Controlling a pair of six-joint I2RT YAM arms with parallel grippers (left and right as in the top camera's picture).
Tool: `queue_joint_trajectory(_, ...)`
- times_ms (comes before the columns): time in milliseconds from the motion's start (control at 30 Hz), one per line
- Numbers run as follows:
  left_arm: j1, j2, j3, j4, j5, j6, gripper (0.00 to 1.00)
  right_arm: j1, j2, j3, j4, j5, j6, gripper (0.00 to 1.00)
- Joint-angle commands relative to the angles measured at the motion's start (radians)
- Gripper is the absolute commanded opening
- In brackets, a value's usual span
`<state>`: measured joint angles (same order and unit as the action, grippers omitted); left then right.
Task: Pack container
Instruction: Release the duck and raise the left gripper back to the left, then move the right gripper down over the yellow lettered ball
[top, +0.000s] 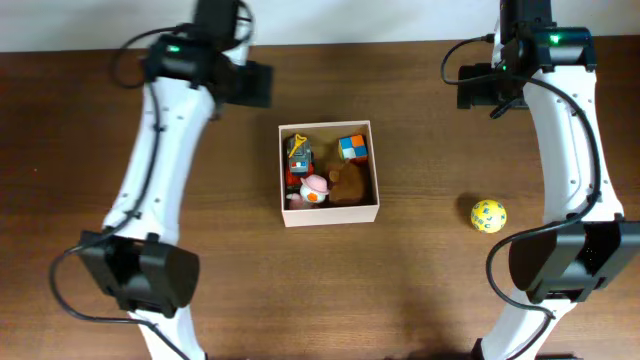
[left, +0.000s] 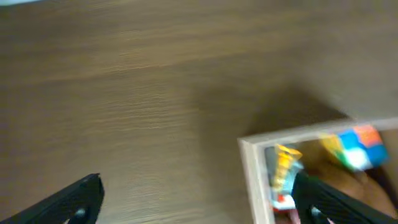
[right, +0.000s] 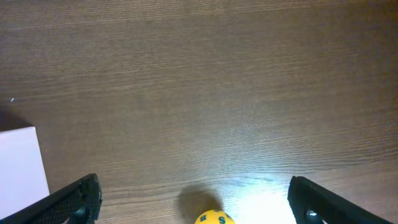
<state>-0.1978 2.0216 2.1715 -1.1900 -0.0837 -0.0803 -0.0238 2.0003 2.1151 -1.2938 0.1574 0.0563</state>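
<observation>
1. My left end effector (left: 198, 186) has its fingers spread wide and empty, above the tabletop (left: 124, 93) beside a corner of the container (left: 252, 174)
2. My right end effector (right: 194, 186) is likewise spread and empty
3. The container sits mid-tabletop with small toys inside; a yellow ball (top: 488, 215) lies well apart, on my right arm's side

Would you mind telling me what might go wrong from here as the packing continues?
The ball lies loose on the table; being round, it may roll away when the right claw closes on it. The container already looks crowded with toys, so the ball may perch on top or bounce out.
</observation>
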Motion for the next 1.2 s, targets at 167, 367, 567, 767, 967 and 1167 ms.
queue_joint_trajectory(167,0.126,0.006,0.015,0.008,-0.082,-0.065,0.99,-0.003,-0.004,0.017,0.002,0.012,0.007,0.99)
queue_joint_trajectory(367,0.171,0.006,0.015,-0.012,-0.078,-0.065,0.99,-0.003,-0.004,0.017,0.002,0.012,0.007,0.99)
queue_joint_trajectory(567,0.17,0.006,0.015,-0.015,-0.078,-0.065,0.99,-0.003,-0.004,0.017,0.012,0.012,0.007,0.99)
queue_joint_trajectory(767,0.17,0.006,0.015,-0.015,-0.078,-0.065,0.99,-0.004,-0.004,0.017,-0.066,0.01,-0.031,0.99)
queue_joint_trajectory(967,0.17,0.006,0.015,-0.015,-0.078,-0.065,0.99,-0.011,-0.004,0.017,-0.239,0.02,0.038,0.99)
queue_joint_trajectory(1167,0.17,0.006,0.015,-0.015,-0.078,-0.065,0.99,-0.014,-0.004,0.016,-0.322,0.011,0.076,0.99)
